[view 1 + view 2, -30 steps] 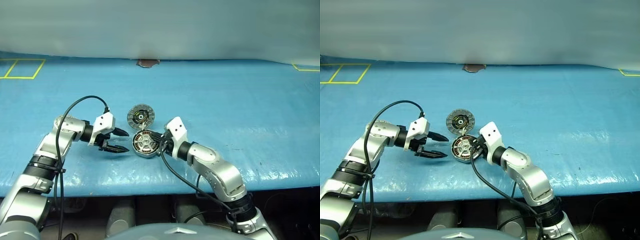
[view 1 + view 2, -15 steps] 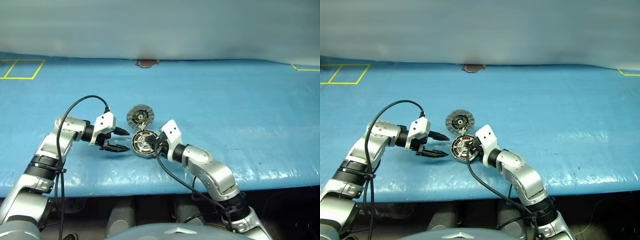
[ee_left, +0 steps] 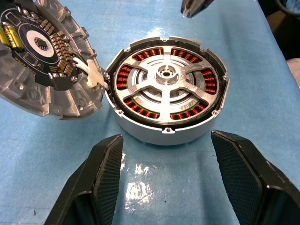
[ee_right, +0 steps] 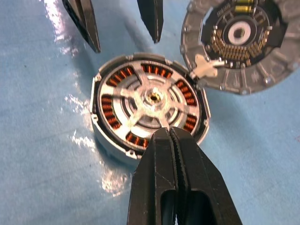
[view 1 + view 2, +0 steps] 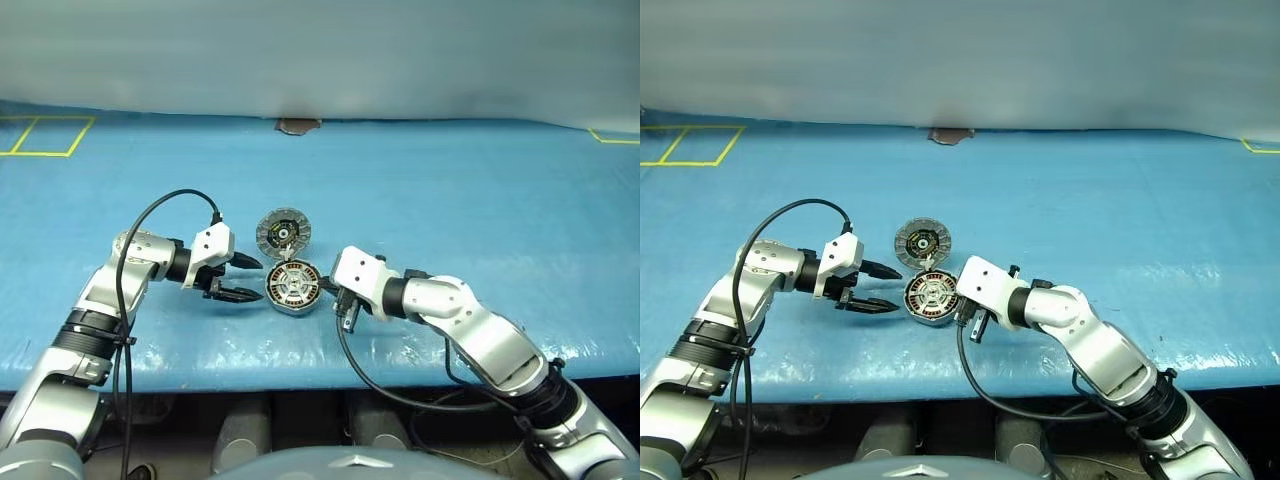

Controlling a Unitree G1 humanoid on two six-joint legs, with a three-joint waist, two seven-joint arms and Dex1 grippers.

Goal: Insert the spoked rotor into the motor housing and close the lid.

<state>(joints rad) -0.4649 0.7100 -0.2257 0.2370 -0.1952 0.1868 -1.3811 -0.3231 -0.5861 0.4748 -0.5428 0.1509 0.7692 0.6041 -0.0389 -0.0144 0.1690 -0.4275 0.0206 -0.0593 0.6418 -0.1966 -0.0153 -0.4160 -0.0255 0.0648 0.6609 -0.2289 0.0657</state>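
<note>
Left eye view shows a broad blue table [image 5: 480,200], its covering smooth and slightly glossy, with pale glare near the front edge. Over the last second the right arm has swung outward and its wrist has rolled, so the right gripper [image 5: 343,313] has drawn back from the top of the motor housing [image 5: 292,287] and now sits just beside it on the right, fingers clenched together on nothing. The left gripper [image 5: 243,279] has kept its place just left of the housing, fingers spread wide and empty.

That pull-back suggests the insertion step is finished. In the left wrist view the spoked rotor [image 3: 166,89] lies inside the housing, its pale flat spokes radiating from a small brassy hub and sitting level with the rim. What remains, by my reading, is swinging the lid [image 5: 282,231] over, and neither gripper touches it yet.

The housing is a shallow round can of bright machined metal, with copper-red coils showing between the spokes. The lid stands open at a tilt just behind it, joined at the edge by a small white hinge piece [image 3: 95,78]. Its rim is dull cast silver with screw holes; its inner face is a dark circuit board studded with tiny parts around a pale central ring.
</note>
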